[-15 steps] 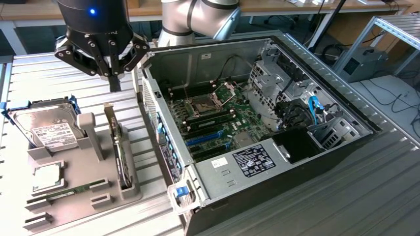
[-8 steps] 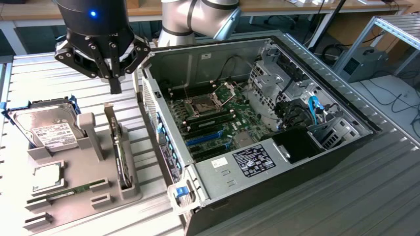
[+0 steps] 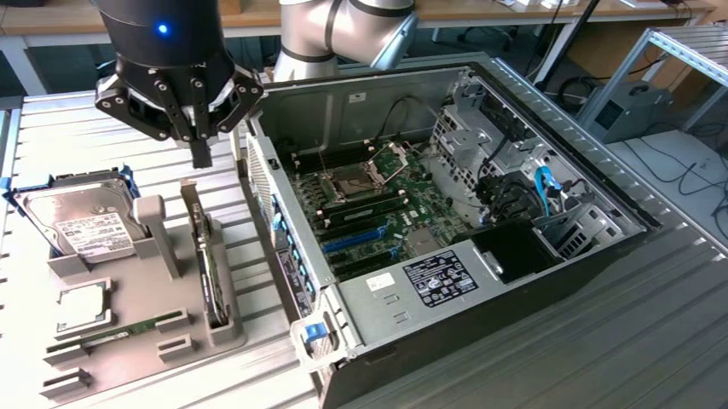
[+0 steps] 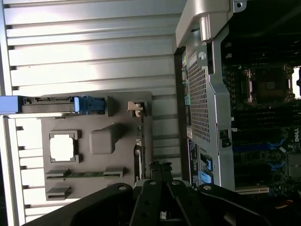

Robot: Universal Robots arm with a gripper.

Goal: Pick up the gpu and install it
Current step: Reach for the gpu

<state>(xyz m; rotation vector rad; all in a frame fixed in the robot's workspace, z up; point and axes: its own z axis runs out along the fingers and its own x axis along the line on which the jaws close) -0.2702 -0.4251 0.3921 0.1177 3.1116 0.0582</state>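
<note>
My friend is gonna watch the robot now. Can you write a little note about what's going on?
Gripper: shut, holding nothing, hovers above one end of the gpu.
Gpu: stands on edge in the gray holder, beside the open computer case.
Done: nothing yet; the gpu is not picked up.
Left: picking it up and installing it in the case.

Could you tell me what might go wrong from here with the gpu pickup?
1. The gripper hangs shut above the gpu, which stands on edge in the grey holder; lowered like this, it could strike the card's thin top edge.
2. The computer case wall is close beside the gripper, so a sideways drift might clip it.
</note>
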